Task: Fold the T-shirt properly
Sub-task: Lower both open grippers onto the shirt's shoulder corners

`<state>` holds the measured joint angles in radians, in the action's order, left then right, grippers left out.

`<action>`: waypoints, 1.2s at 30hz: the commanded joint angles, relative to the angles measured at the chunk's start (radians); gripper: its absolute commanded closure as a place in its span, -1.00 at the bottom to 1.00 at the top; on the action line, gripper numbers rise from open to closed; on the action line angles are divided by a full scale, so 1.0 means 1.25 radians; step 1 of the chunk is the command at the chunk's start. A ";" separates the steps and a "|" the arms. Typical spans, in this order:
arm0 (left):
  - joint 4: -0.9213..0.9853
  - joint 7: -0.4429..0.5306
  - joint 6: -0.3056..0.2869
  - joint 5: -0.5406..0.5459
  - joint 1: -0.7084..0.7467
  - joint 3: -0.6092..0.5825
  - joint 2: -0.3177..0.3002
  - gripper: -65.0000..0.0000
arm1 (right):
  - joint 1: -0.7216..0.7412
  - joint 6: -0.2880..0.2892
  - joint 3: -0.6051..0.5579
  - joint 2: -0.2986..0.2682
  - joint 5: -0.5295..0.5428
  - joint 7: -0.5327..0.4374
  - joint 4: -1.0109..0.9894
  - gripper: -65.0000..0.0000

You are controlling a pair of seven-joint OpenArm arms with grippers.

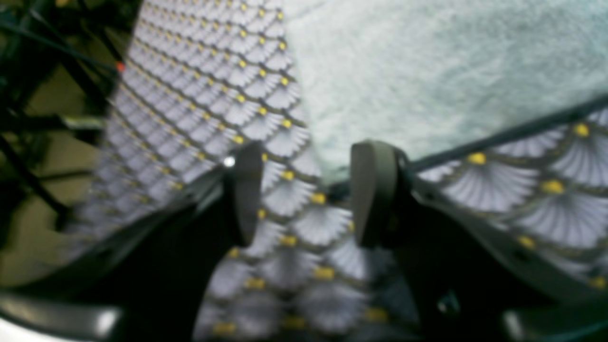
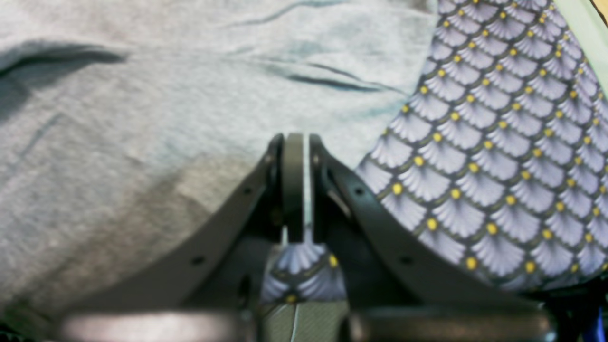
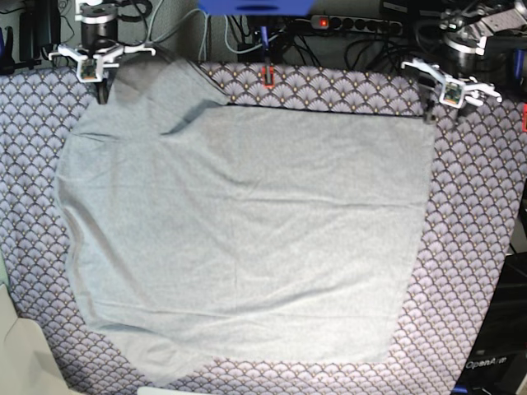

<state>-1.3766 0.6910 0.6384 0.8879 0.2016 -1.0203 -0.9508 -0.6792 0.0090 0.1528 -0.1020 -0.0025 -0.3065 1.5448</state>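
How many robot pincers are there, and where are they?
2. The right pincer is at the T-shirt's far corner on the left of the base view. The left pincer is at the far corner on the right. None seem hidden.

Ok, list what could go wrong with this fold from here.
1. The left gripper has its jaws open just off the corner of the light heather-grey knit T-shirt; that corner may slump.
2. The right gripper is shut at the shirt's edge; pulling alone could skew the cloth or drag the purple fan-scale tablecloth.
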 commanded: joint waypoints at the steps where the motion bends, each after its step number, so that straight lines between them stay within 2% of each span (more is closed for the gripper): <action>1: -0.005 0.022 0.001 0.001 -0.004 0.005 -0.008 0.07 | -0.006 -0.002 0.002 -0.002 0.001 -0.022 0.012 1.00; 5: -0.004 0.022 -0.030 0.046 -0.004 0.005 0.017 0.07 | 0.003 -0.002 0.002 -0.002 0.001 -0.018 0.011 1.00; 9: -0.004 0.025 -0.074 0.062 -0.002 0.005 0.027 0.07 | 0.005 -0.002 0.004 -0.002 0.001 0.020 0.012 1.00; 11: -0.005 0.053 -0.077 0.061 0.001 0.004 0.028 0.07 | 0.005 -0.002 0.004 -0.002 0.001 0.025 0.012 1.00; 14: -0.007 0.157 -0.077 0.061 0.027 0.001 0.022 0.03 | 0.005 -0.002 0.004 -0.004 0.001 0.025 0.012 1.00; 18: -0.005 0.270 -0.077 0.062 0.057 0.002 0.020 -0.22 | 0.005 -0.002 0.004 -0.004 0.001 0.025 0.012 1.00; 21: -0.004 0.274 -0.076 0.065 0.055 -0.001 0.022 -0.22 | 0.012 -0.002 0.004 -0.004 0.001 0.025 0.012 1.00; 27: -0.004 0.281 -0.080 0.166 0.054 -0.001 0.027 -0.23 | 0.014 -0.002 0.004 -0.004 0.001 0.025 0.011 1.00; 30: -0.008 0.281 -0.120 0.201 0.052 0.004 0.031 -0.23 | 0.015 -0.002 0.004 -0.005 0.001 0.025 0.011 1.00; 32: -0.008 0.281 -0.155 0.258 0.052 0.004 0.042 -0.23 | 0.015 -0.002 0.004 -0.013 0.001 0.025 0.011 1.00; 36: -0.004 0.281 -0.254 0.385 0.052 0.004 0.055 -0.23 | 0.015 -0.002 0.004 -0.015 0.001 0.025 0.011 1.00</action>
<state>-1.3750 1.0138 0.3092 1.3693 0.2676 -1.0195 -0.8654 -0.6544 0.0093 0.1524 -0.1154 -0.0025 -0.2481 1.5444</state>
